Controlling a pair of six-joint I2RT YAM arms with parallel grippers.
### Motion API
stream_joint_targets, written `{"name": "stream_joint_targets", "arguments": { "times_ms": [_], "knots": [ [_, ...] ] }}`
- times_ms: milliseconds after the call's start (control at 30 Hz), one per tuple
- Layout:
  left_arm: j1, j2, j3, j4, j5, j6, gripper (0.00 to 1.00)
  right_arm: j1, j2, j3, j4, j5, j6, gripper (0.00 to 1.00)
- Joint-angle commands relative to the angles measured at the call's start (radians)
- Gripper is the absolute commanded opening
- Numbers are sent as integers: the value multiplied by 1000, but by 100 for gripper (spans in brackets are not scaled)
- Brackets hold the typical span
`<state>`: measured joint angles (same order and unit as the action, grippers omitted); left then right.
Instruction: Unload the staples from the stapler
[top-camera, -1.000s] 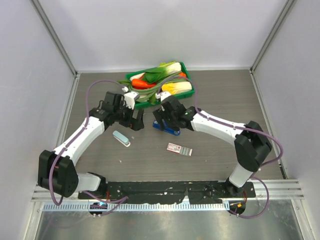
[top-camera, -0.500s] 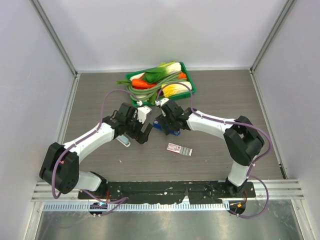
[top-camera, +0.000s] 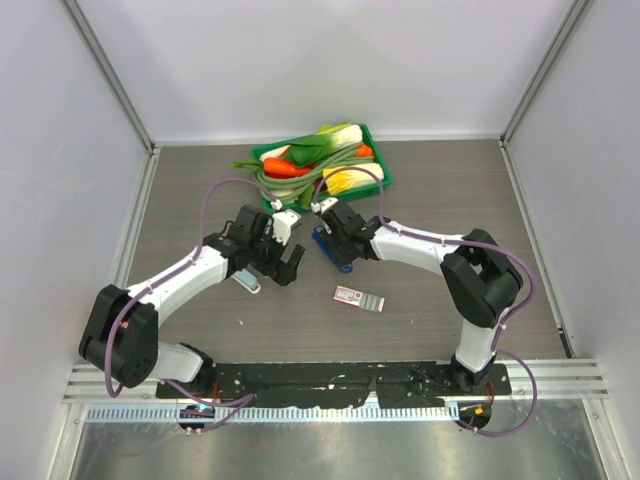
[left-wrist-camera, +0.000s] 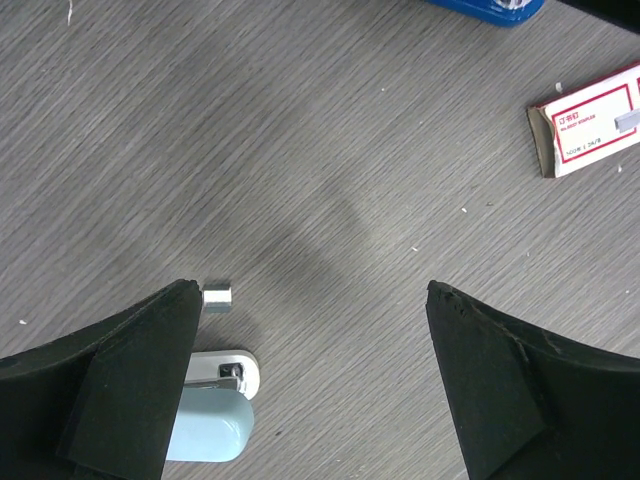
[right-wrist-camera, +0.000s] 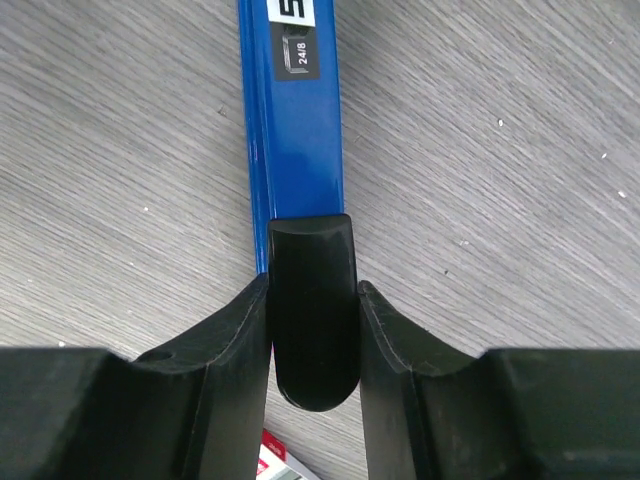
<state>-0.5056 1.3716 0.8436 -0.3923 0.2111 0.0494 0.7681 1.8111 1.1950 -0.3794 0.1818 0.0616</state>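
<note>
The dark blue stapler (top-camera: 334, 250) lies on the table just in front of the green tray. In the right wrist view its blue body (right-wrist-camera: 295, 130) runs away from me. My right gripper (right-wrist-camera: 312, 330) is shut on its black rear end, both fingers pressed against its sides. My left gripper (top-camera: 285, 268) hovers wide open over bare table to the stapler's left, and in its own wrist view (left-wrist-camera: 312, 290) nothing lies between the fingers. A corner of the stapler (left-wrist-camera: 490, 8) shows at the top edge there. The box of staples shows at the upper right.
A pale blue-and-white oblong object (top-camera: 243, 279) lies by the left finger (left-wrist-camera: 130, 380), with a small silver cylinder (left-wrist-camera: 218, 297) beside it. A red-and-white carton (top-camera: 358, 298) lies in front of the stapler. The green tray (top-camera: 383, 172) of toy vegetables stands at the back.
My right gripper has closed onto the stapler's black end and turned it a little. The left arm came down toward the table, then held still.
</note>
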Motion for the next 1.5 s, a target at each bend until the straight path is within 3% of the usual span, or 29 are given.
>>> {"name": "stream_joint_targets", "arguments": {
  "times_ms": [0, 133, 233, 433, 567, 800, 967, 1000, 1100, 1300, 1467],
  "knots": [
    [21, -22, 25, 18, 68, -37, 100, -6, -99, 15, 106, -25, 124, 19],
    [21, -23, 23, 23, 119, -34, 100, -6, -197, -108, 252, -80, 283, 3],
    [19, -29, 5, 41, 145, -23, 100, 0, -300, -237, 428, -105, 401, 1],
    [21, -32, -17, 75, 246, -17, 100, 69, -378, -359, 576, -53, 521, 1],
    [21, 4, 34, 47, 306, -40, 99, 137, -349, -368, 606, 27, 555, 1],
    [22, -9, 17, 40, 280, -23, 98, 178, -240, -285, 470, 104, 528, 1],
    [48, -40, 18, 33, 275, -25, 98, 201, -156, -210, 358, 87, 498, 18],
    [56, -42, 22, 29, 286, -28, 99, 218, -130, -186, 324, 90, 489, 29],
    [105, -60, 28, 23, 323, -37, 98, 232, -101, -138, 254, 96, 481, 42],
    [180, -112, 6, 30, 352, -40, 98, 234, -38, 1, 71, 114, 451, 50],
    [187, -134, -12, 23, 358, -36, 99, 235, 36, 97, -38, 136, 422, 50]
  ]
}}
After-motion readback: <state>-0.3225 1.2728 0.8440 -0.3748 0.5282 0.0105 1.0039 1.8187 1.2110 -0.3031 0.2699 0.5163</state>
